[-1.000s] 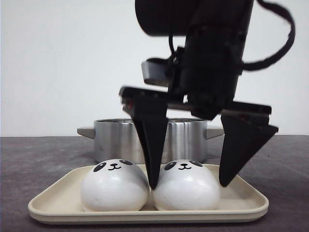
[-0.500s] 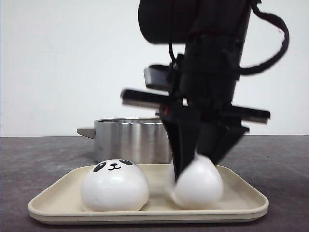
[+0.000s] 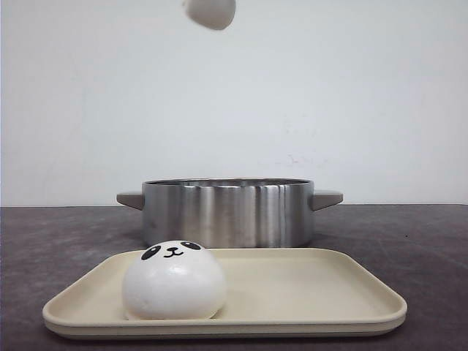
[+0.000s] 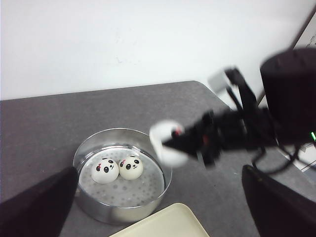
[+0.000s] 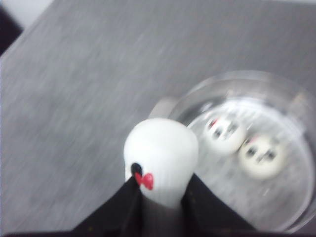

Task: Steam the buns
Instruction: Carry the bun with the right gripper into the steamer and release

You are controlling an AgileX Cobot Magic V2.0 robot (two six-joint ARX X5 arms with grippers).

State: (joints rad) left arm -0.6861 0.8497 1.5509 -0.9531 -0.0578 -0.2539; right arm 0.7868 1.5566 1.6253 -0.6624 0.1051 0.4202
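Steamer pot (image 4: 122,177) lay below and ahead of my right gripper (image 5: 160,195), which was clamped on a smooth, squeezed white bun (image 5: 161,160). Two panda buns (image 4: 117,168) sat on its perforated steel floor; one remained on the beige tray (image 3: 307,292). Left gripper (image 4: 153,207) stood spread wide, empty, farther from the pot.

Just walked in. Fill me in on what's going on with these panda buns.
The right gripper is shut on a panda bun and holds it in the air near the steel steamer pot. Two buns already sit inside the pot on its perforated tray. One more bun waits on the beige tray in front of the pot. The left gripper is open and holds nothing.
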